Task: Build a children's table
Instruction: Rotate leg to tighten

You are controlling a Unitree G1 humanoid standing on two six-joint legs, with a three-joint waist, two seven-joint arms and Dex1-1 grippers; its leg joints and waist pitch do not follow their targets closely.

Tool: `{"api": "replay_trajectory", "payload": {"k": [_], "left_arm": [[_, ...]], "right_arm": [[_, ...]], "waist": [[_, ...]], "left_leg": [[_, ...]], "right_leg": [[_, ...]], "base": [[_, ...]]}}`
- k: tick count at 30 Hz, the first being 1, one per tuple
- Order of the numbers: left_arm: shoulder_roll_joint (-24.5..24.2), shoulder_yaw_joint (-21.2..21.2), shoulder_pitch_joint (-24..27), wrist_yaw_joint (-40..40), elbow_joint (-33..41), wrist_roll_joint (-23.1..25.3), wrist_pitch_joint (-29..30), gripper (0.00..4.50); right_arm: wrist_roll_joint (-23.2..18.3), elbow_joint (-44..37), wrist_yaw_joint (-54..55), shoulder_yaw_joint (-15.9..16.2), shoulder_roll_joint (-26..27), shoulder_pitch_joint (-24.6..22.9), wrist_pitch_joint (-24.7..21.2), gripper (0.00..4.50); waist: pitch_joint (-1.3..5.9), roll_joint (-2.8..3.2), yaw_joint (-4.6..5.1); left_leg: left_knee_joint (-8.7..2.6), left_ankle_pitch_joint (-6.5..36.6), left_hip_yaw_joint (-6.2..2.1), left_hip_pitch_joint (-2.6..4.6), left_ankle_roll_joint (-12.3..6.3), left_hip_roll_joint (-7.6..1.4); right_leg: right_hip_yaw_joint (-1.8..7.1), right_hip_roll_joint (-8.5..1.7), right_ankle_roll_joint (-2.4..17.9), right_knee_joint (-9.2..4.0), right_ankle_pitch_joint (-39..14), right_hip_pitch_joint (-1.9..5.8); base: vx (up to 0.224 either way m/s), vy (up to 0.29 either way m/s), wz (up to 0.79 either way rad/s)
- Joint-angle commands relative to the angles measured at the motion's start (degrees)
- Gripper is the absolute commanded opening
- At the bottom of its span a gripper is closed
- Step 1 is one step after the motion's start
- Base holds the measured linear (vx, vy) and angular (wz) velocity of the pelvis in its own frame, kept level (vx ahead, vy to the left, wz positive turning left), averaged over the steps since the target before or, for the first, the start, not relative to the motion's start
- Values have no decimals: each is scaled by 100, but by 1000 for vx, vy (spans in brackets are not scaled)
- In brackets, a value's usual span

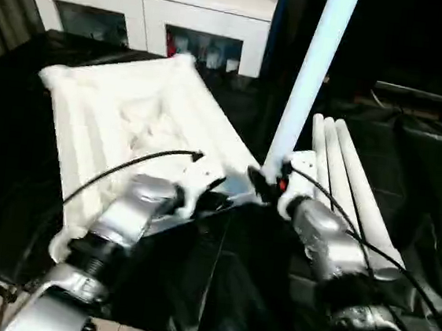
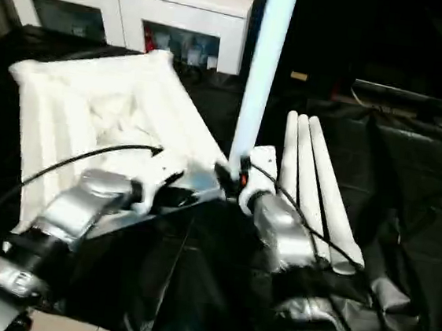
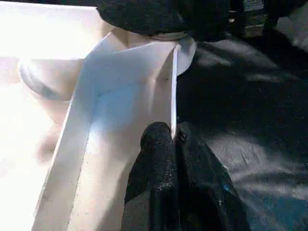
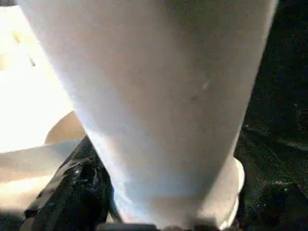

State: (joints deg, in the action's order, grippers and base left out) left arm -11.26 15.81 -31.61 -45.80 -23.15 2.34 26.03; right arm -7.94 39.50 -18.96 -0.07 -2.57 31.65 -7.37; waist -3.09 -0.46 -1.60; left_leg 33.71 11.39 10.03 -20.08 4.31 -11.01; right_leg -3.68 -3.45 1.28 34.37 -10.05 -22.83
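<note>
The white tabletop [image 1: 123, 116] lies upside down on black sheeting, ribbed underside up. One white leg [image 1: 310, 72] stands upright at its near right corner socket. My right gripper [image 1: 265, 184] is shut on that leg [image 4: 159, 106] near its base. My left gripper [image 3: 173, 139] is shut on the tabletop's thin rim [image 3: 173, 86] close to the same corner. Three more white legs [image 1: 345, 186] lie side by side on the sheeting, right of the upright leg.
A white cabinet [image 1: 150, 8] with glass doors stands behind the tabletop. Black sheeting [image 1: 216, 291] covers the work surface and hangs over its near edge. Black cables run along both silver forearms.
</note>
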Motion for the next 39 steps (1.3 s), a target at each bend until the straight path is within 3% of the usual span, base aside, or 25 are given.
{"api": "replay_trajectory", "payload": {"k": [1,5,11,15,19,20,21,22,24,28,31,32,37,39], "left_arm": [[316,173,-59,32,275,-96,-146,0],[253,199,-1,-3,339,-105,-137,0],[-135,273,153,-619,531,-208,-401,0],[-361,320,247,-1054,649,-325,-556,0],[-813,478,372,-1809,776,-422,-767,0],[-1000,514,407,-2090,789,-461,-838,0],[-1042,521,414,-2153,791,-471,-853,0],[-1152,541,433,-2356,796,-509,-946,0],[-1239,554,447,-2517,810,-549,-974,0],[-1411,564,471,-2849,830,-608,-1032,0],[-1598,585,462,-3137,801,-611,-1100,0],[-1598,585,462,-3137,801,-611,-1100,0],[-1770,607,440,-3375,726,-637,-1178,0],[-1686,521,432,-3165,663,-661,-1110,0]], "right_arm": [[180,446,-114,345,359,-63,-86,350],[208,475,-181,360,350,-10,69,392],[11,-7,-1182,454,18,-207,147,397],[-22,-427,-1775,616,-254,-416,128,397],[-271,-1258,-2950,919,-819,-828,3,397],[-418,-1630,-3470,1047,-1112,-1000,-143,397],[-452,-1715,-3590,1076,-1180,-1039,-177,397],[-513,-1900,-3874,1161,-1357,-1117,-248,397],[-545,-2019,-4068,1227,-1487,-1161,-305,397],[-554,-2229,-4461,1325,-1707,-1225,-453,365],[-523,-2345,-4775,1437,-1887,-1235,-531,358],[-523,-2345,-4775,1437,-1887,-1235,-531,331],[-580,-2513,-5065,1579,-2076,-1246,-743,294],[-556,-2479,-4851,1581,-1978,-1264,-838,288]], "waist": [[345,-11,-16],[351,3,-15],[355,12,-6],[383,23,-37],[362,49,-61],[360,54,-52],[356,47,-72],[369,70,-87],[358,62,-97],[343,48,-119],[352,43,-123],[353,43,-133],[367,42,-173],[361,13,-178]], "left_leg": [[-392,1030,-57,-16,-143,-191],[-394,959,-56,-22,-193,-195],[-394,1016,-60,-42,-278,-198],[-369,695,-47,-21,-386,-212],[-384,862,-53,-10,-411,-215],[-387,904,-44,2,-413,-232],[-394,913,-50,5,-425,-225],[-382,876,-41,24,-456,-243],[-387,902,-42,10,-457,-240],[-399,1048,-52,8,-319,-232],[-388,958,-50,-1,-321,-234],[-390,942,-50,5,-323,-234],[-379,781,-45,9,-348,-243],[-375,798,-40,1,-335,-234]], "right_leg": [[284,-454,1043,-463,-1725,262],[281,-448,1115,-437,-1506,275],[280,-442,1118,-437,-1457,294],[292,-436,1313,-364,-828,303],[287,-423,1316,-391,-936,320],[294,-430,1343,-384,-930,290],[285,-411,1313,-402,-943,318],[297,-424,1362,-371,-833,281],[291,-421,1376,-372,-857,289],[291,-442,1292,-414,-1315,297],[295,-439,1283,-397,-1231,294],[290,-437,1280,-398,-1234,291],[288,-430,1341,-356,-953,295],[290,-441,1336,-363,-1046,293]], "base": [[0,0,0],[0,0,0],[0,0,0],[0,0,0],[0,0,0],[0,0,0],[0,0,0],[0,0,0],[0,0,0],[0,0,0],[0,0,0],[0,0,0],[0,0,0],[0,0,0]]}}
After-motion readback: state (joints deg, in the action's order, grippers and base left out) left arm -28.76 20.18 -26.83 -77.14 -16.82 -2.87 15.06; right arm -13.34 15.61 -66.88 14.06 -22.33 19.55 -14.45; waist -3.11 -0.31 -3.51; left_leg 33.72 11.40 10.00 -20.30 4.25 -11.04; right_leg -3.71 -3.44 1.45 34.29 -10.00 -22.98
